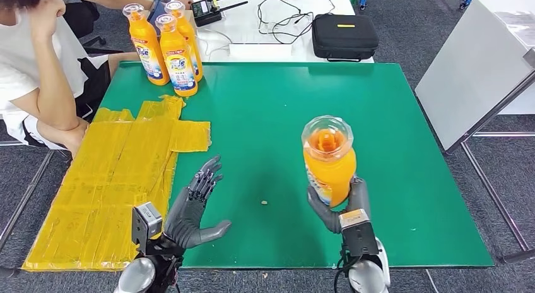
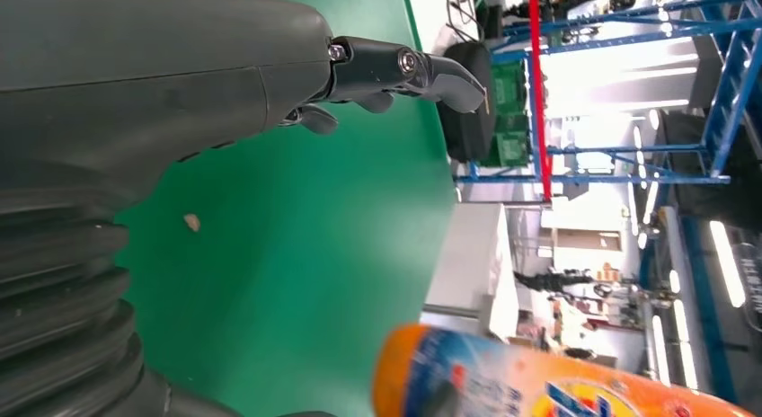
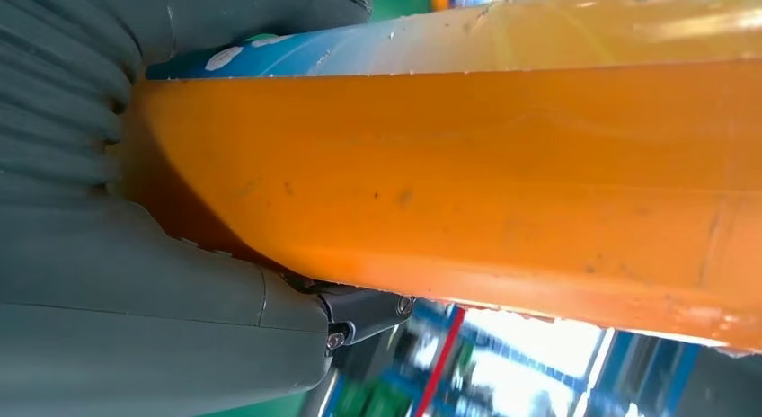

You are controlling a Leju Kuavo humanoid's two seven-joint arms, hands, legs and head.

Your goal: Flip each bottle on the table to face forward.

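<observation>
One orange bottle (image 1: 329,159) clamped upright in our right hand (image 1: 340,208), our left hand (image 1: 192,208) spread empty over the green table (image 1: 404,179), three bottles (image 1: 167,47) standing at the far corner.

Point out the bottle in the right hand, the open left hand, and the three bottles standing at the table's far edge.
held bottle (image 1: 331,170), head view, orange body
left hand (image 1: 189,211), head view, palm
three bottles (image 1: 178,59), head view, front bottle's label

A flat green counter (image 1: 265,116) carries crinkled yellow taped sheets (image 1: 107,179). Three orange plastic bottles (image 1: 165,47) show blue-and-white labels and clear caps. The grey right hand (image 1: 340,208) grips a fourth orange plastic bottle (image 1: 329,160), its label blue. Behind lies a black zipped case (image 1: 344,36) with a yellow stripe.
</observation>
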